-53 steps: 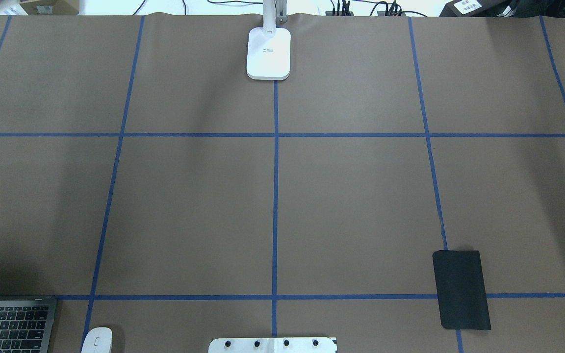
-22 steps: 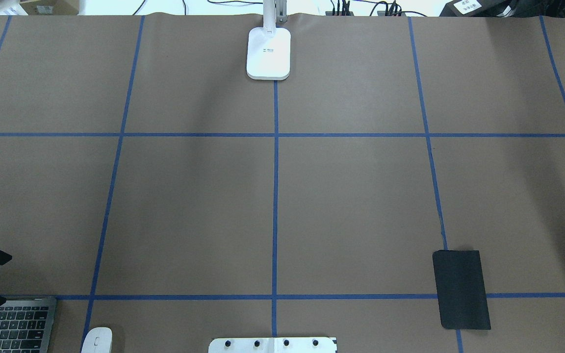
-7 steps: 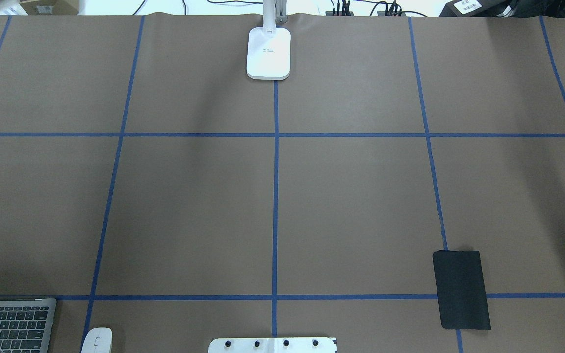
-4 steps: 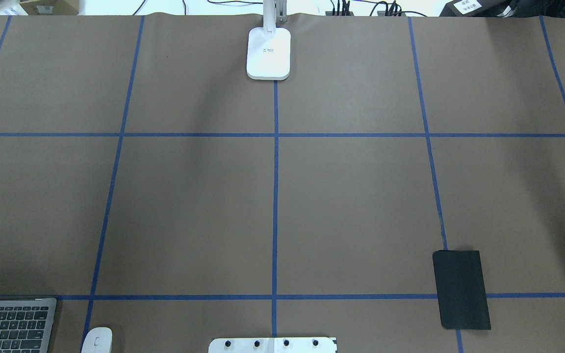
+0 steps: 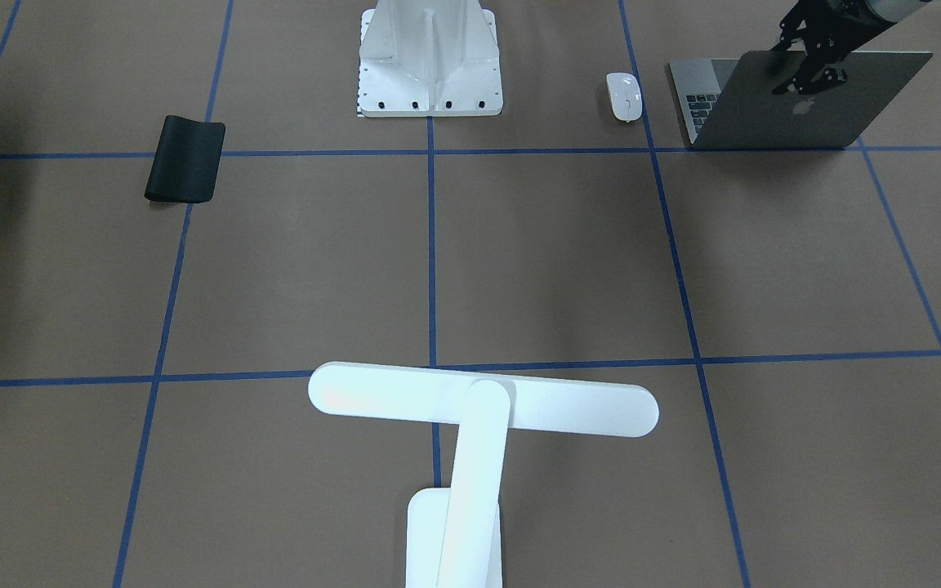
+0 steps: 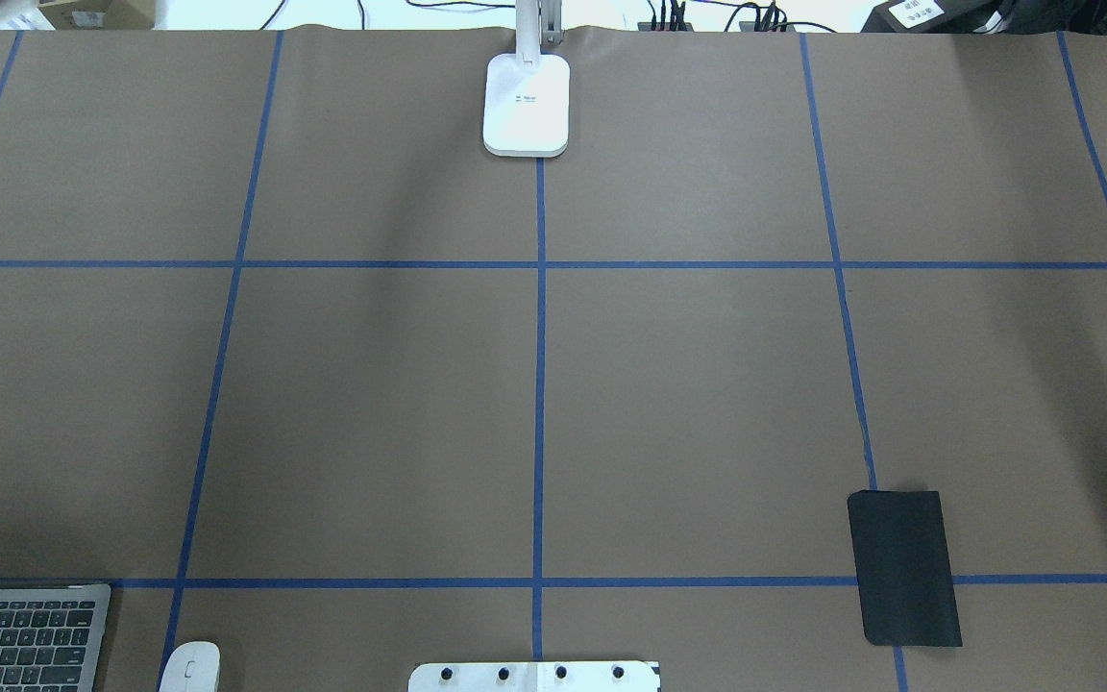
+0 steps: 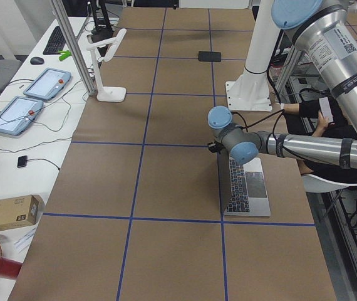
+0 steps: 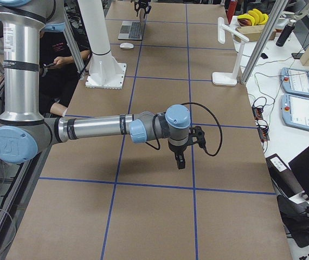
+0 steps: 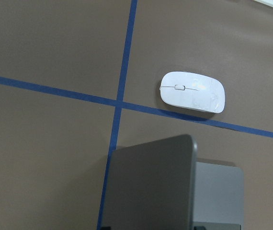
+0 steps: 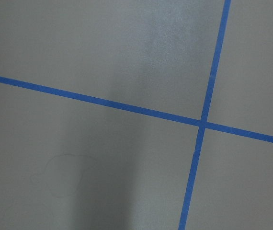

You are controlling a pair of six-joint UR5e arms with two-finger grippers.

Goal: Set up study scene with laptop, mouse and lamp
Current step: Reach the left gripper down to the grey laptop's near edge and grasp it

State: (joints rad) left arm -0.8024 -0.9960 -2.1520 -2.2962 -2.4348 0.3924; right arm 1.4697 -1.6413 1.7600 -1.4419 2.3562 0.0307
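Observation:
The laptop (image 5: 813,114) stands open at the table's near-left corner, its grey logo lid toward the front-facing camera and its keyboard (image 6: 15,642) showing from overhead. My left gripper (image 5: 807,64) is at the lid's top edge, closing, one finger on each side. In the left wrist view the lid (image 9: 151,187) fills the bottom, with the mouse (image 9: 192,92) beyond it. The white mouse (image 5: 624,84) lies just beside the laptop. The lamp (image 5: 483,400) stands at the far middle edge. My right gripper (image 8: 179,160) hovers over bare table; it is open.
A black mouse pad (image 6: 904,567) lies near the front right. The white bolted pedestal (image 5: 430,57) sits at the near middle edge. Blue tape lines grid the brown table (image 6: 688,404). A person (image 7: 325,116) sits behind the robot.
My left gripper showed at the overhead view's left edge 3 s ago; it has since slipped out of that view. Laptop, mouse, lamp and pad have not moved.

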